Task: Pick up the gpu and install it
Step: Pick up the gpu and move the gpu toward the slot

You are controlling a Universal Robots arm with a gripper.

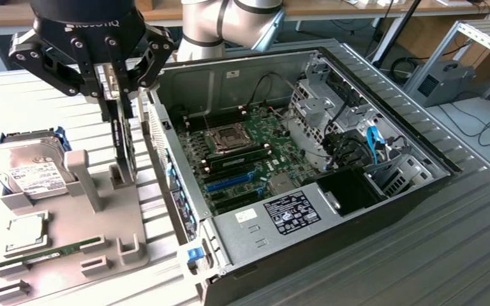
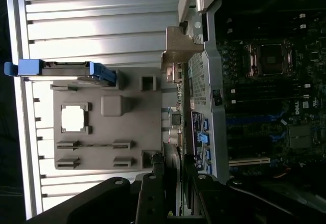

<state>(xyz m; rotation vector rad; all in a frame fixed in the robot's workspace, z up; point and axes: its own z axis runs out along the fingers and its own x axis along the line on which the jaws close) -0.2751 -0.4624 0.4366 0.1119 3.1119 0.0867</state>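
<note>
On the exterior view's left, a grey tray (image 1: 83, 220) sits on the ribbed table (image 1: 449, 255). It carries one hard drive (image 1: 25, 171) standing in blue rails, one processor chip (image 1: 25, 231) lying flat and one RAM stick (image 1: 49, 252) in its groove.

At the tray's edge nearest the case stands the one gpu (image 1: 122, 143), upright and edge-on. Its lower end is at the tray's holder; I cannot tell whether it has cleared the slot. The hand (image 1: 117, 92) is directly above it and pinches the card's upper part between its fingers.

The step in hand looks like lifting the card out. It should go best with a firm, steady pinch and a pull straight up along the card's own plane. Any twist or lean could jam the card in the holder or scrape the case wall just beside it.

Further right lies one open computer case (image 1: 381, 95), with one motherboard (image 1: 262, 137) and a blue expansion slot (image 1: 228, 183) facing up.
</note>
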